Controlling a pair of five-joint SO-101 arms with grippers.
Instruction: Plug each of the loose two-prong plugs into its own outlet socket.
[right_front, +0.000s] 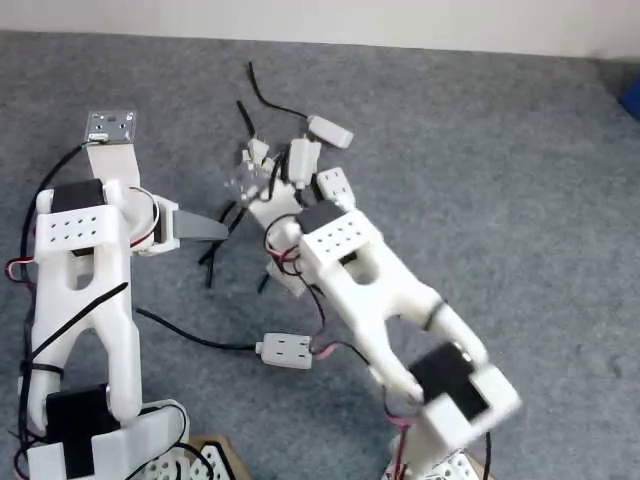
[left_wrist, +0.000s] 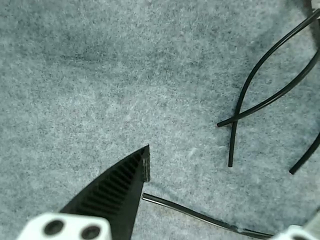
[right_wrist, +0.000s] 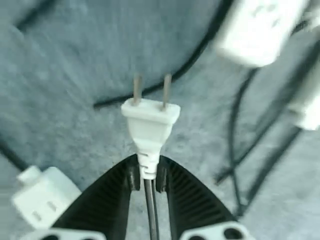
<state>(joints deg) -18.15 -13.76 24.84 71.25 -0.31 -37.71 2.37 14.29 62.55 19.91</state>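
Grey carpeted tabletop (right_front: 520, 200) with black cords strewn over it. The right claw (right_wrist: 147, 172) is clamped on a white two-prong plug (right_wrist: 150, 117), pinching the ribbed neck just behind the body. The plug's cord (right_wrist: 150, 215) runs back between the fingers. The prongs (right_wrist: 166, 90) point straight away from the claw, clear of the carpet. This grip probably leaves body and prongs free to push into a slot face without the fingers in the way. The plug is in no socket yet.

Receptacles:
- One white socket (right_wrist: 260, 27) lies ahead of the plug and off to one side. Its two slots show with nothing in them, and the prongs are not lined up with it.
- Another white socket (right_wrist: 44, 197) lies back beside the plug's cord, near the claw, slots bare too.
- In the high view a third socket (right_front: 287, 350) sits well behind the plug, alongside the right arm, on a black cord. No plug on it.

The left claw (right_front: 205, 229) sits near the plug, off to its side, low over bare carpet. It is spread wide and gripping nothing. Loose black cord ends (left_wrist: 250, 95) lie in front of it. It looks kept clear so the right arm can work, and it could steady a socket if needed.
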